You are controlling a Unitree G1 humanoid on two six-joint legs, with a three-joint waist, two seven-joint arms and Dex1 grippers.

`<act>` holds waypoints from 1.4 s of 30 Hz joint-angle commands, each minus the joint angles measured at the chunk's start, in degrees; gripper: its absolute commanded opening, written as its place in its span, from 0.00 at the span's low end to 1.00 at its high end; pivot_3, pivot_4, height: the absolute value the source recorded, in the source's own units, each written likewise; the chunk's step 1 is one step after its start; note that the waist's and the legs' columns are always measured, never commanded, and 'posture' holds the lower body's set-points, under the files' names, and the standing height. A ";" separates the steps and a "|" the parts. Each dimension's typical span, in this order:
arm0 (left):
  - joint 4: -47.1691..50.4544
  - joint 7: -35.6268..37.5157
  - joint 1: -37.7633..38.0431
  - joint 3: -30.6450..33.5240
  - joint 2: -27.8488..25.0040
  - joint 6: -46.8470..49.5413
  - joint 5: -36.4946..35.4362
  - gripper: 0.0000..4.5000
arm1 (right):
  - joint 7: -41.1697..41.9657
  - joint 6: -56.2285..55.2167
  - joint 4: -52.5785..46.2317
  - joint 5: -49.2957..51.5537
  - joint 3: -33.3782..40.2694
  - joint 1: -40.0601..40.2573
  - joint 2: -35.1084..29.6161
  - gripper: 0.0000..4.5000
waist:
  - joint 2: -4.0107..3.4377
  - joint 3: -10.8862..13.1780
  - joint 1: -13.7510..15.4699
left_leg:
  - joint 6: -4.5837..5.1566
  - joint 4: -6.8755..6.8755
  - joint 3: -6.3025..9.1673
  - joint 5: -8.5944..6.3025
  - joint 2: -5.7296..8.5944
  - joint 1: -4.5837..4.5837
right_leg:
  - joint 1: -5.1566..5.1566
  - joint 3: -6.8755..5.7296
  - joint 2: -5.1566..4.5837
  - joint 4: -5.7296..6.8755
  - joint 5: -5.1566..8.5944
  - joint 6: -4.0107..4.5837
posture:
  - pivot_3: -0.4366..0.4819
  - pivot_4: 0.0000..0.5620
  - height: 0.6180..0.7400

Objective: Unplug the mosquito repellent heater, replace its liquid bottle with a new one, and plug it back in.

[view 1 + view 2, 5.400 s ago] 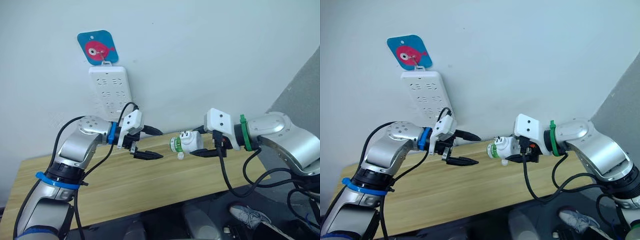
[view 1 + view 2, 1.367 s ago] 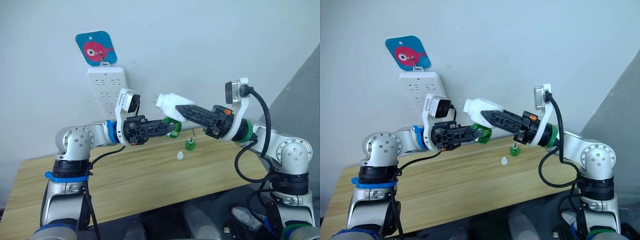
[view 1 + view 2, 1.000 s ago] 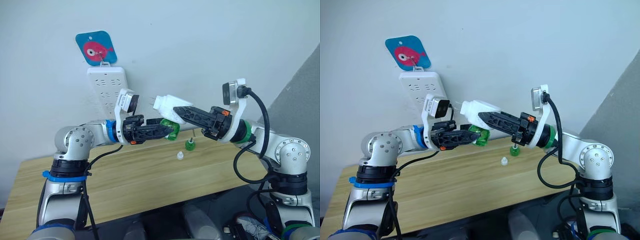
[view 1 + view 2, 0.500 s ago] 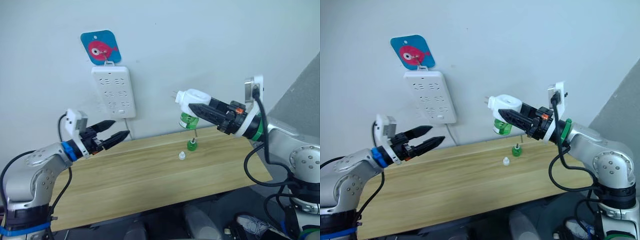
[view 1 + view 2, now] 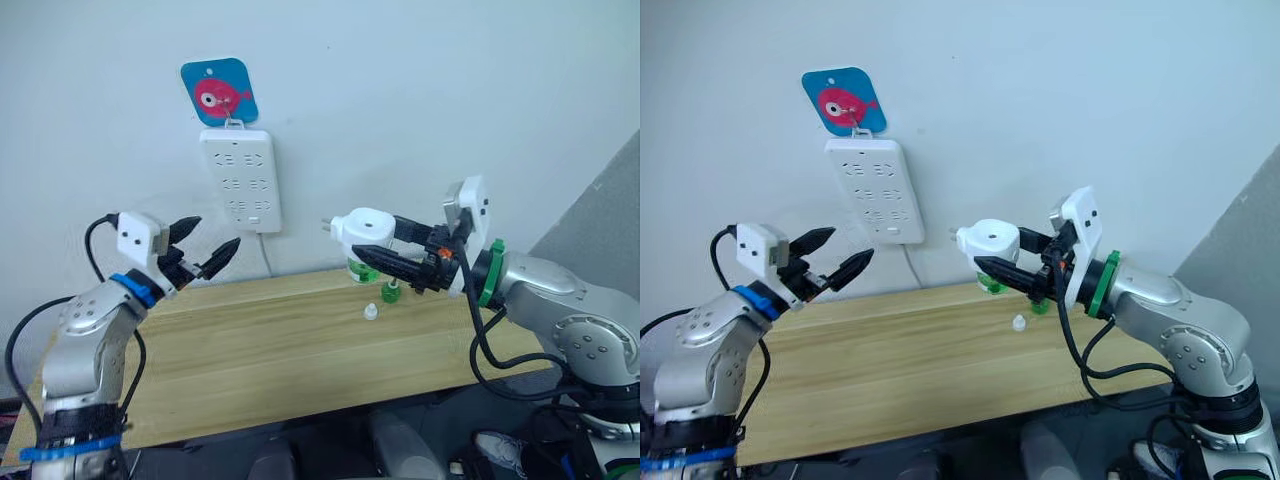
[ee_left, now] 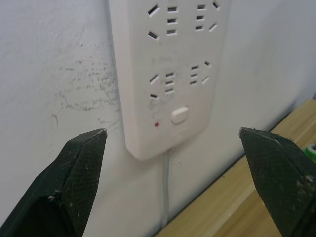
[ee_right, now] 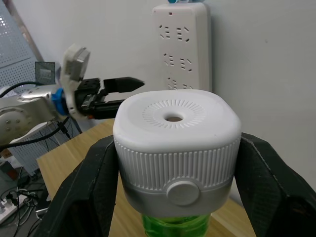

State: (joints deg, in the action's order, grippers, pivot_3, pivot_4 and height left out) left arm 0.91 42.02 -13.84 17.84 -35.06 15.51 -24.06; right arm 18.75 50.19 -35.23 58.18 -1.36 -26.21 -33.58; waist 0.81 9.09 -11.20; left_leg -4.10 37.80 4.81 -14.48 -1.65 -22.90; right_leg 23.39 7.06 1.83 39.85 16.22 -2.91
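Even, soft indoor light is falling across the pale wall [image 5: 450, 90], casting only faint shadows. The close black fingers [image 6: 74, 182] are looking slightly soft, while the power strip [image 6: 168, 74] is staying sharp.

You're looking at a mosquito repellent heater [image 7: 177, 148] of smooth matt white plastic, with fine ribbing running around its side and tiny slots ringing the vent. The new one [image 7: 177, 226] beneath it is showing as translucent green plastic. The right gripper [image 5: 370, 252] fingers [image 7: 81, 187] are showing matt black with a fine cross-hatched grain. The power strip [image 6: 168, 74] is gleaming faintly as smooth white plastic against a scuffed, matt painted wall [image 6: 59, 74]. The table [image 5: 290, 350] is showing pale wood grain.
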 commanded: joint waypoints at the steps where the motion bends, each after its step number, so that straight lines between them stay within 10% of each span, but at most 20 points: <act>1: -5.37 1.10 -4.50 -0.67 -1.37 -4.84 2.37 1.00 | 0.29 -1.07 -3.46 -1.02 0.48 -0.65 0.21 0.65 | 0.00 0.00 -0.08 | 0.00 -0.01 0.00 0.00 0.00 0.00 | 0.01 0.00 0.01 -0.01 0.00 0.00 | 0.22 0.24 0.97; 28: -12.37 14.90 -18.96 -6.81 -4.21 5.81 -0.93 1.00 | -1.26 -0.26 -6.36 -1.45 0.59 1.95 1.19 0.65 | 0.02 0.02 -0.86 | 0.12 -0.02 0.07 -0.07 -0.01 -0.03 | -0.04 -0.06 0.00 -0.10 0.00 0.00 | 0.19 0.23 0.97; 39: -12.79 14.83 -20.67 -7.18 -3.16 7.11 -1.44 0.31 | -0.91 -0.39 -6.54 -2.04 -0.30 1.74 1.45 0.65 | 0.02 0.01 -0.88 | 0.12 -0.03 0.10 -0.07 -0.01 -0.08 | -0.04 -0.09 0.00 -0.20 0.00 -0.01 | 0.19 0.22 0.97; 42: -12.66 14.58 -21.02 -7.39 -2.75 7.39 -1.58 0.30 | -2.00 0.73 -6.29 -3.89 -2.00 0.31 1.44 0.65 | 0.03 0.02 -0.66 | 0.12 0.00 0.10 -0.07 0.00 -0.07 | -0.09 -0.09 -0.02 -0.26 0.00 -0.01 | 0.18 0.23 0.97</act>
State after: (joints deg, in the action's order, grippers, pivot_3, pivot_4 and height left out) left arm -13.55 57.32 -33.22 10.65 -38.01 23.36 -25.58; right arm 17.25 50.98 -39.39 55.05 -3.17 -23.96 -32.46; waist 0.84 9.11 -11.86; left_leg -3.99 37.81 4.89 -14.55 -1.65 -22.97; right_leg 23.30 6.99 1.81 39.56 16.22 -2.93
